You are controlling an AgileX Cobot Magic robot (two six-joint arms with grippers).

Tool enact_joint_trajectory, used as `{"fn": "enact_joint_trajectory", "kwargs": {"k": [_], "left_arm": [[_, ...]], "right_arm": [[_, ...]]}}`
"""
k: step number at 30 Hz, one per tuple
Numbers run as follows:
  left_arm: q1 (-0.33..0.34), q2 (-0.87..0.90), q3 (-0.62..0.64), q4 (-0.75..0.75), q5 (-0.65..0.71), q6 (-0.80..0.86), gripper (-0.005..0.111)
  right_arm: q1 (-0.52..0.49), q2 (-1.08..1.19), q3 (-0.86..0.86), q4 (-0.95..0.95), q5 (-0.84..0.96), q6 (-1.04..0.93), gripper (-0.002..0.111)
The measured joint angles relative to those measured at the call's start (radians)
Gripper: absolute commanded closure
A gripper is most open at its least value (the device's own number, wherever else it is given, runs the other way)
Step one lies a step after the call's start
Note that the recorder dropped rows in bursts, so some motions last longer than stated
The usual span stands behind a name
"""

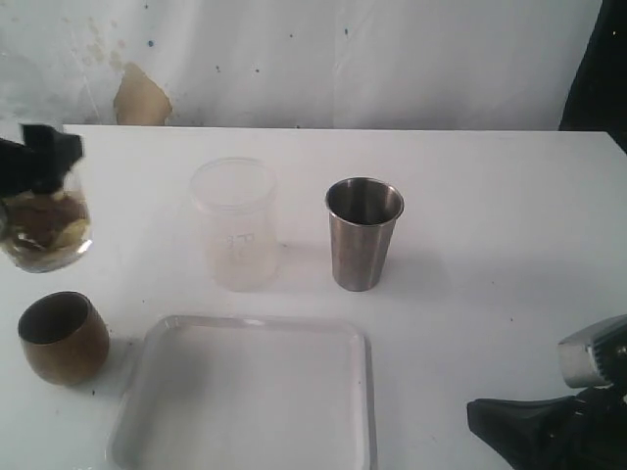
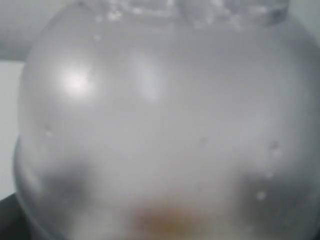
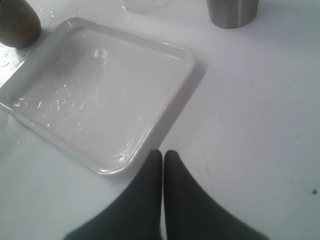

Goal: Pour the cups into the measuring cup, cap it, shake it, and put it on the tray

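At the left edge of the table [image 1: 490, 196], the left gripper [image 1: 39, 162] grips the brown-filled measuring cup [image 1: 44, 235] aloft
Pouring looks finished; shaking or placing seems in hand. Next the cup must travel upright onto the tray [image 1: 255, 323] and be released. Right gripper [image 3: 163, 152] sits closed, empty, beside the tray

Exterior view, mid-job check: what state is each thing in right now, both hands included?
Measuring cup: held up in the left hand, brown mix inside; lid unclear.
Frosted tumbler: upright, looks empty.
Steel tumbler: upright, contents not visible.
Brown cup: upright, contents not visible.
Tray: nothing on it, water droplets on its surface.
Right hand: shut, holding nothing.
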Motion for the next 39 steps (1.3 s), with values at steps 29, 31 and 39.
{"fn": "enact_joint_trajectory", "kwargs": {"k": [29,31,39], "left_arm": [[0.021,0.166,-0.244,0.435,0.313,0.101,0.107],[0.021,0.193,-0.278,0.446,0.362,0.158,0.107],[-0.063,0.270,-0.388,0.682,0.490,0.163,0.107]], "right_arm": [[0.000,-0.008,0.000,0.000,-0.002,0.000,0.108],[0.000,-0.008,0.000,0.000,-0.002,0.000,0.108],[0.000,-0.008,0.000,0.000,-0.002,-0.004,0.108]]}}
